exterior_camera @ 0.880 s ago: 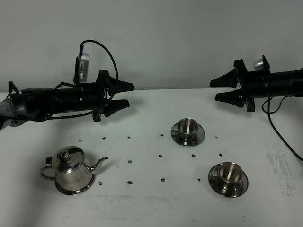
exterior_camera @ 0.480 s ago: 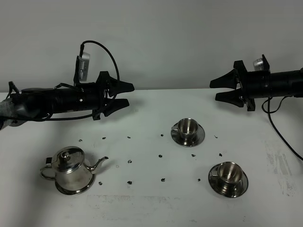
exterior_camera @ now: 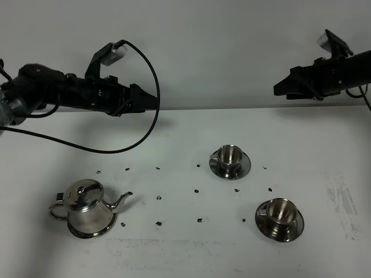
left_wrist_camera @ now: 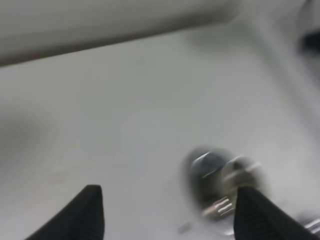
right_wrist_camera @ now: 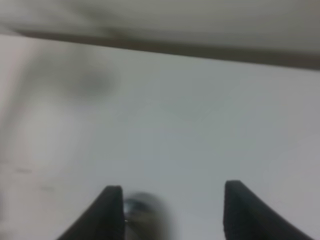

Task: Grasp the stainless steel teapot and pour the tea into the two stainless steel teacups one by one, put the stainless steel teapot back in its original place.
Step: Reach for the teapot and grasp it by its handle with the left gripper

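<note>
The stainless steel teapot (exterior_camera: 87, 207) stands at the front left of the white table, spout pointing right. One steel teacup (exterior_camera: 231, 156) sits on its saucer at centre right, the other teacup (exterior_camera: 280, 213) on its saucer at front right. My left gripper (exterior_camera: 152, 103) hangs high over the table's back left, far from the teapot. It is open and empty in the left wrist view (left_wrist_camera: 170, 215), with a blurred cup (left_wrist_camera: 220, 182) beyond. My right gripper (exterior_camera: 281, 88) is high at the back right. It is open and empty in the right wrist view (right_wrist_camera: 175, 215).
Several small dark marks (exterior_camera: 196, 190) dot the middle of the table. The left arm's black cable (exterior_camera: 148, 124) loops down over the table's back left. A scuffed patch (exterior_camera: 345, 202) marks the table near its right edge.
Both arms have risen and turned at the wrist. The left gripper now sits higher, and the right gripper has lifted up and to the right. The teapot and cups have not moved.
</note>
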Robot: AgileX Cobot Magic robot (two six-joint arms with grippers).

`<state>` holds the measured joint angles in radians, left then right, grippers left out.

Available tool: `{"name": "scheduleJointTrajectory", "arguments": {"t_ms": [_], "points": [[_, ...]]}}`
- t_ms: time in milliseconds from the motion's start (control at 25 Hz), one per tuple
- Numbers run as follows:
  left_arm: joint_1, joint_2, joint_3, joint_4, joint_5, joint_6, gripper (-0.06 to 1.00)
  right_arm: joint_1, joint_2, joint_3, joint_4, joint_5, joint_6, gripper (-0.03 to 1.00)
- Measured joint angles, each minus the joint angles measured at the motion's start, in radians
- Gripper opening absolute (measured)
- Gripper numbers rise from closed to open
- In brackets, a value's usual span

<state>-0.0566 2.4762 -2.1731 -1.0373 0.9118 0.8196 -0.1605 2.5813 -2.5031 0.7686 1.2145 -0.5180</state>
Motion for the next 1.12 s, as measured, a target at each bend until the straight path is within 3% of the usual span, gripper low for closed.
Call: {"name": "scheduleJointTrajectory", "arguments": {"t_ms": [160,280,360,520,680,880,1120], "points": [[-0.025,-0.055,-0.077,0.374,0.005,-0.099,0.54,0.0,0.0,-0.097,-0.301,0.003,0.074,0.42],[-0.048,-0.099,-0.087,0.592,0.034,-0.139,0.53,0.0,-0.015,-0.129,-0.432,0.004,0.132,0.42],[-0.06,-0.127,-0.087,0.673,0.046,-0.173,0.53,0.006,-0.046,-0.125,-0.497,0.005,0.157,0.42],[-0.064,-0.205,-0.069,0.702,0.06,-0.231,0.53,0.037,-0.169,-0.044,-0.544,0.005,0.18,0.42],[-0.064,-0.367,0.126,0.702,0.008,-0.235,0.53,0.062,-0.311,0.058,-0.521,0.006,0.224,0.42],[-0.065,-0.608,0.49,0.705,-0.206,-0.202,0.53,0.065,-0.533,0.223,-0.515,0.005,0.251,0.42],[-0.065,-0.829,0.785,0.705,-0.443,-0.175,0.53,0.07,-0.843,0.537,-0.491,-0.013,0.249,0.42]]}}
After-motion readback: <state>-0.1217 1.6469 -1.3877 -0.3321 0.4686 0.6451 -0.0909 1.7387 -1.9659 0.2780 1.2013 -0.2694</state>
